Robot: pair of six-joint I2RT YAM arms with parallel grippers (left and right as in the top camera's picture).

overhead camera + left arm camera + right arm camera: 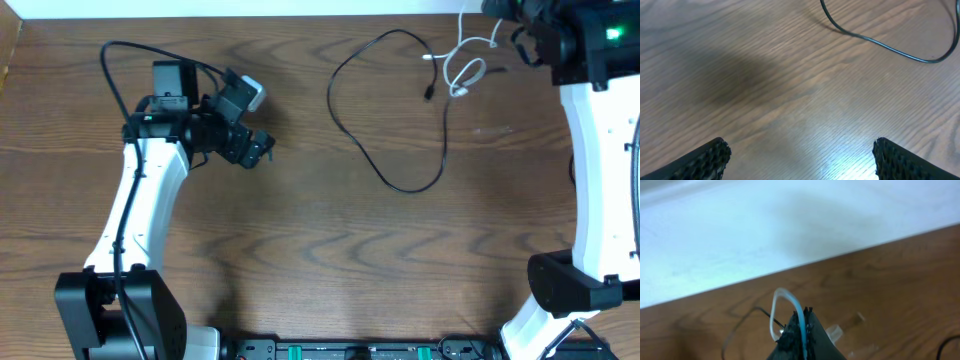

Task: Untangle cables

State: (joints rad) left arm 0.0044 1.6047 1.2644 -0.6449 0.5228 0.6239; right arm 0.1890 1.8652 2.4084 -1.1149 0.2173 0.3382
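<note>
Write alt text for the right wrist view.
The right gripper is shut on a thin white cord, which loops up above its tips. Beneath it is a brown wooden table with a thin black cord trailing off to the left. A pale surface beyond the table edge fills the top.

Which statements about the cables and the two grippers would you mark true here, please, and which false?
1. The left gripper is open and empty. True.
2. The right gripper is shut on the white cable. True.
3. The black cable runs between the left gripper's fingers. False: it lies on the table, apart from that gripper.
4. The white cable lies at the table's near edge. False: it is at the far edge, at the right gripper.
</note>
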